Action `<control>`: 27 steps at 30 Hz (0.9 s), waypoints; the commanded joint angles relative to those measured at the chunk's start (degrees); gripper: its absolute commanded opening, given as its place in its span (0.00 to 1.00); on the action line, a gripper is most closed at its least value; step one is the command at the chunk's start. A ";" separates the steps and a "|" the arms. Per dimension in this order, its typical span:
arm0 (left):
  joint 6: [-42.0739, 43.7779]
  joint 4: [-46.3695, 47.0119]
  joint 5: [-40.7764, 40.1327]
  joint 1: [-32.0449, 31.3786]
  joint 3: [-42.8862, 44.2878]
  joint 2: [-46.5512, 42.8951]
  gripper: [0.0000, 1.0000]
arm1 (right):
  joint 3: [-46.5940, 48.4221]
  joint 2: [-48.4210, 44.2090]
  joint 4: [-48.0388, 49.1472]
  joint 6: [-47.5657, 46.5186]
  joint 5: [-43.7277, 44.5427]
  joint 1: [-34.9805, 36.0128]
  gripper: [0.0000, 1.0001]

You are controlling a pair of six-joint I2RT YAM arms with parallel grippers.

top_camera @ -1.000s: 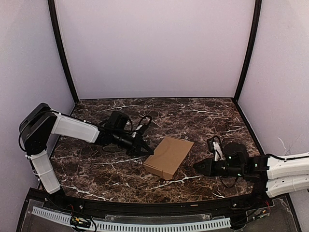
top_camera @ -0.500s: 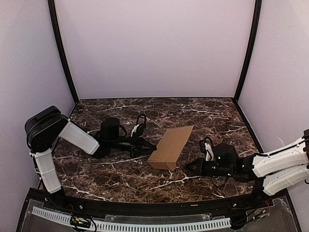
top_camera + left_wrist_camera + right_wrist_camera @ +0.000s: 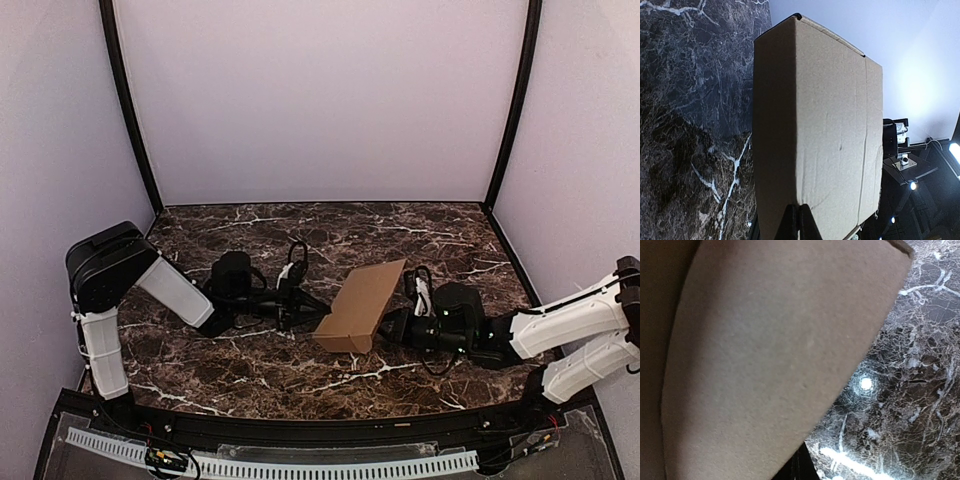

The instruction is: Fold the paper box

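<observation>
Left end effector [image 3: 306, 314] in the top view has its fingers together, holding the edge of the box, and its tip meets the left side of the box [image 3: 360, 303]. The box is a folded brown carton held at a slant above the desk [image 3: 440, 235], one end toward the arms. On the box's right side the right end effector [image 3: 388, 329] presses up against it, also with fingers together, so the box is between the two tips.

From the left wrist, two dark fingers sit closed side by side, touching the near lower edge of the box. The box rises ahead of them and shows two faces that meet at a sharp fold.

From the right wrist, blurred cardboard fills most of the view. Only a dark sliver of finger shows below the box, with the marbled desk to its right.
</observation>
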 commanded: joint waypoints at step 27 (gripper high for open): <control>23.63 -38.80 -7.92 -1.97 1.98 -4.84 0.35 | -1.75 3.98 1.34 1.05 -2.59 0.00 0.00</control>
